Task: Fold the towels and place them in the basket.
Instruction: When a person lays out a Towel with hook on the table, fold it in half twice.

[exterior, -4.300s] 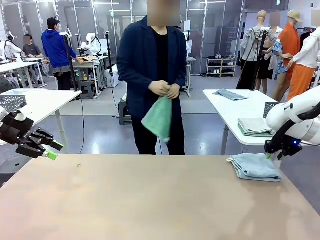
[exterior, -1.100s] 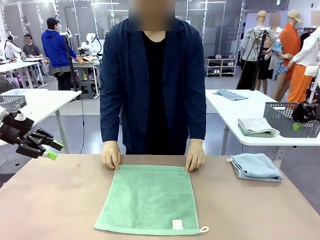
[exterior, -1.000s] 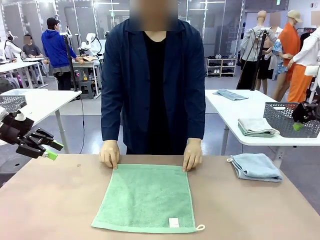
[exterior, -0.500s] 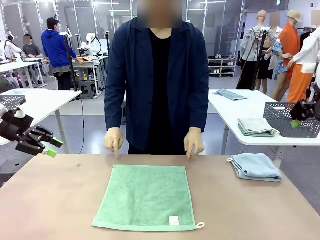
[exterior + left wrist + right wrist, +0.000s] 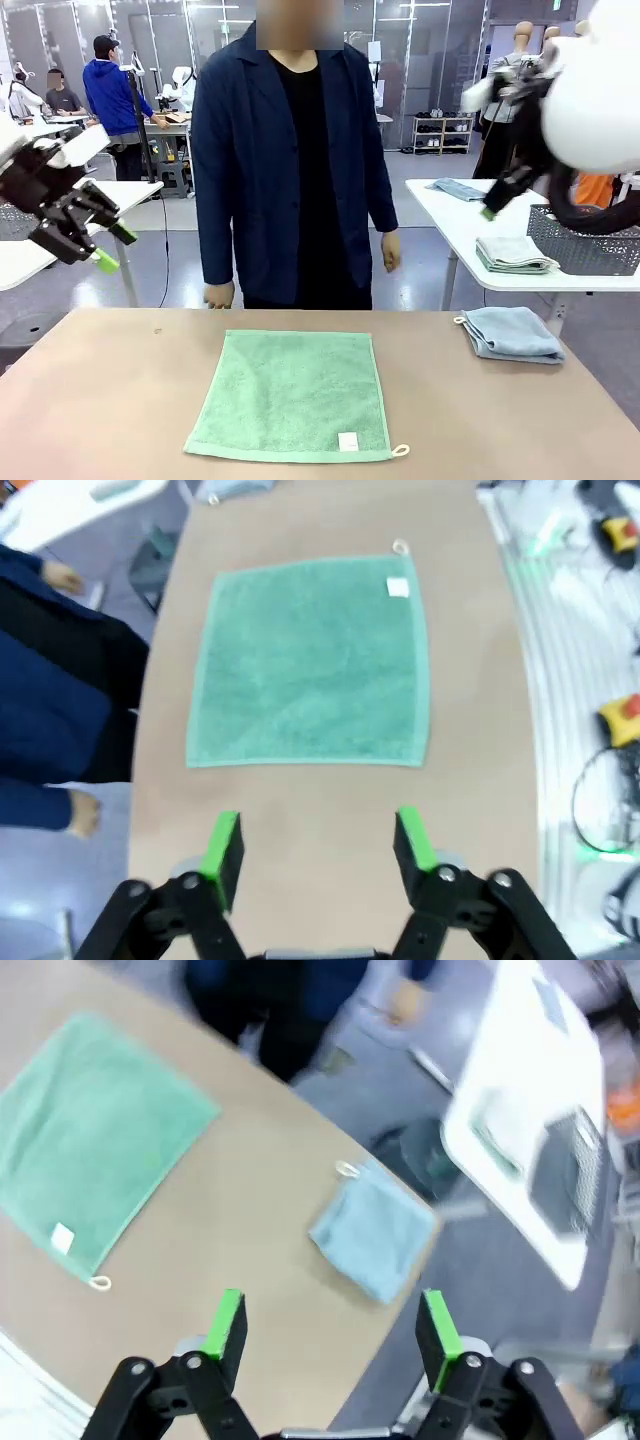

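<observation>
Front view: green towel flat mid-table, bare top all round it.
Its hem sits close to the far edge of the table; the folded blue towel lies well apart by the right edge. Left gripper and right gripper hang high, jaws spread, gripping nothing. My blurry right arm cuts across the dark basket on the side table, so can't tell what's inside.
</observation>
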Available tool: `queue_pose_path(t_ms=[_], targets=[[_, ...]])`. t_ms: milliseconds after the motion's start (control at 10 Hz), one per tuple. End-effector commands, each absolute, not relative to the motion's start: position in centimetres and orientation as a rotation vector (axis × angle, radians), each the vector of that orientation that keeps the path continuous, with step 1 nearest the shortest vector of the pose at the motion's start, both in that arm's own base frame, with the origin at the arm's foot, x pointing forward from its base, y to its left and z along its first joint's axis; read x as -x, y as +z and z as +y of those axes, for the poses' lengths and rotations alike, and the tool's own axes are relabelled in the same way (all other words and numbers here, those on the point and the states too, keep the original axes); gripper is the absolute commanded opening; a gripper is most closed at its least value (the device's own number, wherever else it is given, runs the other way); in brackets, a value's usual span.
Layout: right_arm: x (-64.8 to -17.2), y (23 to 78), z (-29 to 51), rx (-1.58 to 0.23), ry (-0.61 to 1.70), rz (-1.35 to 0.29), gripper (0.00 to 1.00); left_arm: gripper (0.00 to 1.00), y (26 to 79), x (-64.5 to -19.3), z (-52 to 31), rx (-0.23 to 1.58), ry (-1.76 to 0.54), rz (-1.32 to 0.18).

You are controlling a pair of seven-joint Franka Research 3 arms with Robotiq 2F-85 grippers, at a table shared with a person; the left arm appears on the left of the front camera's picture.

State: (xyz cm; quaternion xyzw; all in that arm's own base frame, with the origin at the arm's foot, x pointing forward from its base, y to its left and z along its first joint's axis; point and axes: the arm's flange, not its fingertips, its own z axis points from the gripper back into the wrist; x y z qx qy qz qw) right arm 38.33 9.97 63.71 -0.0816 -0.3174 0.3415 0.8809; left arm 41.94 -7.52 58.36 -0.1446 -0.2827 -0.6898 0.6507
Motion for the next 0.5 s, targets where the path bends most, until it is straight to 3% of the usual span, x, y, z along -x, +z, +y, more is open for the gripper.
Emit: queue_pose_path(t_ms=[0, 300, 400], targets=[[-38.2, 62.5, 13.9, 0.147, 1.11, -0.72, 0.85, 0.99, 59.3, -40.0, -12.2, 0.228, -1.597, -0.575], [-37.1, 59.1, 19.9, 0.07, 1.572, -0.68, 0.85, 1.0, 58.0, -38.4, -18.6, 0.086, -1.671, -0.389], [-36.8, 57.7, 21.1, 0.036, 1.633, -0.614, 0.97, 1.0, 56.8, -38.3, -19.8, 0.052, -1.672, -0.354]])
